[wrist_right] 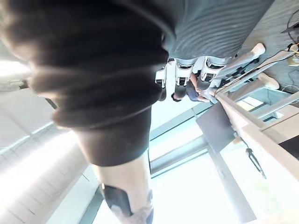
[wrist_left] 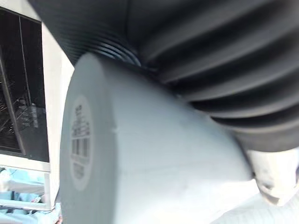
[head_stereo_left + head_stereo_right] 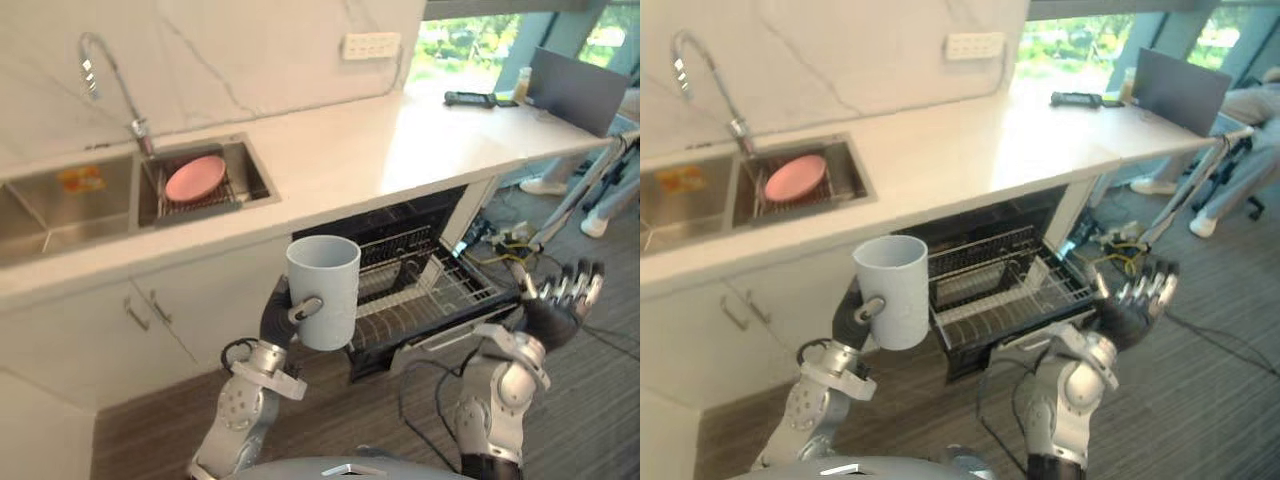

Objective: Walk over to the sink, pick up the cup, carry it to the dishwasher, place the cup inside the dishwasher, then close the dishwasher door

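cup (image 3: pixel 324 290): smooth pale-blue cylinder, upright; you hold it before the open dishwasher (image 3: pixel 405 222), beside its wire rack (image 3: pixel 440 287).
left hand (image 3: pixel 277 318): fingers curled round cup.
right hand (image 3: pixel 560 296): your fingers spread wide, holding nothing.

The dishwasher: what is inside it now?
Inside the dishwasher a pulled-out wire rack shows. Its left part is hidden behind the cup held in the left robot hand.
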